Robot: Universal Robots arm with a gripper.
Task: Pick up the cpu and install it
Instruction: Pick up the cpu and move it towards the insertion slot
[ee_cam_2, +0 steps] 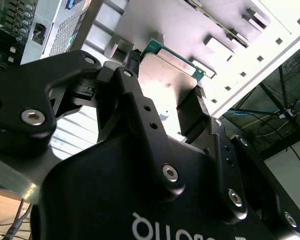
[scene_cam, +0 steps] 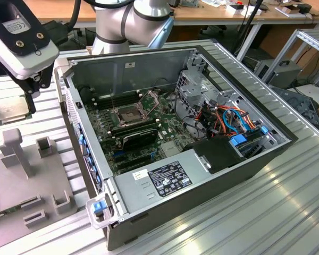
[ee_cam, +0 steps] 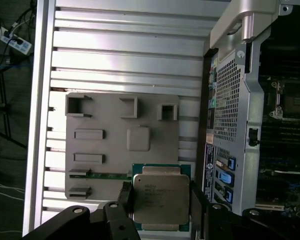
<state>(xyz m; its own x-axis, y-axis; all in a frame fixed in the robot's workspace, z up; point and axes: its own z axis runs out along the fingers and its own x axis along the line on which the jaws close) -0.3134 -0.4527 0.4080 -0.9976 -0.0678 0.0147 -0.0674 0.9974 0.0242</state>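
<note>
**Currently: cpu (ee_cam: 160, 202) clamped in the gripper (ee_cam: 161, 196), outside the case**

Noted the gripper clenched on the cpu. In the first wrist view, saw black fingers (ee_cam: 126, 194) pressed against two opposite edges of the chip, with its dull metal lid towards the camera and a green rim around it. Confirmed the same grasp in the second wrist view, with the chip pinched between both finger pads.

Located the cpu at the exterior view's left edge, directly under the gripper. Placed it over the ribbed aluminium table (scene_cam: 287, 207), just past the far end of the grey fixture plate (scene_cam: 21, 180). Noted that it hangs free, clear of the surface below. In the first wrist view, saw it overlapping one edge of the plate, near a rounded square pad (ee_cam: 138, 138).

Logged the open computer case (scene_cam: 212, 175) lying on its side on the table, to the exterior view's right of the gripper and well apart from the cpu. Saw the motherboard (scene_cam: 149, 138) inside, with the dark square socket (scene_cam: 128, 116) near its middle. Recorded the silver arm (scene_cam: 133, 21) behind the case.
</note>
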